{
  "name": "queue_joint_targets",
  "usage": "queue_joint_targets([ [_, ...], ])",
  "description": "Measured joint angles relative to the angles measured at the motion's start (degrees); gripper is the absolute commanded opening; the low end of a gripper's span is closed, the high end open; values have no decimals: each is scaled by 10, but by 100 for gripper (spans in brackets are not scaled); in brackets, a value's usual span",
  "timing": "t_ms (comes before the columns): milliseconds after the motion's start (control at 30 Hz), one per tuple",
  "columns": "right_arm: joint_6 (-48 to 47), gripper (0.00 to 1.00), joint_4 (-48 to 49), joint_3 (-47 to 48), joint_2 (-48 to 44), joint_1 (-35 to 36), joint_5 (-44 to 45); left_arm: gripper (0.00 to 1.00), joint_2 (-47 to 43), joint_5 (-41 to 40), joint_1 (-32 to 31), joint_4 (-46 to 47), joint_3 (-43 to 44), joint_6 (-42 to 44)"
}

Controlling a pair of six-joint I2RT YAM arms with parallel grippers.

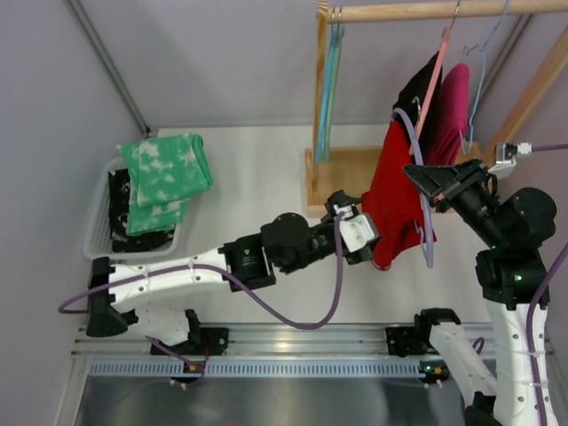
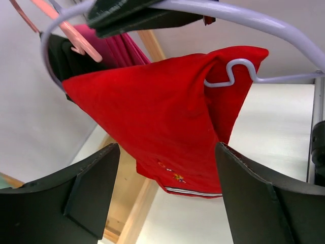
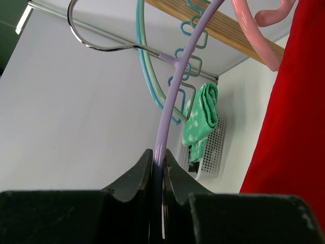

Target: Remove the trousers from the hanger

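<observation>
Right fingers (image 3: pixel 133 178) pinch hanger (image 3: pixel 170 99), trousers (image 1: pixel 395 204) hang lengthwise down

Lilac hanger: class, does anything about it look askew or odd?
Yes. The lilac hanger is tipped steeply, clamped in the right gripper and not hooked on the wooden rail. The red trousers hang spread over most of the hanger's bar.

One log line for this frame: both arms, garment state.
left gripper: open, facing red trousers | right gripper: shut on lilac hanger | red trousers: draped on lilac hanger
</observation>
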Motion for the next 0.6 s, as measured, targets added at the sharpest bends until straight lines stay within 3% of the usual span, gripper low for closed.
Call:
queue_joint_targets([
  [267, 16, 0, 1, 1, 1, 0, 3, 78, 111, -80, -35, 33, 57, -49],
  [600, 31, 0, 4, 1, 1, 0, 3, 80, 134, -117, -45, 69, 85, -66],
])
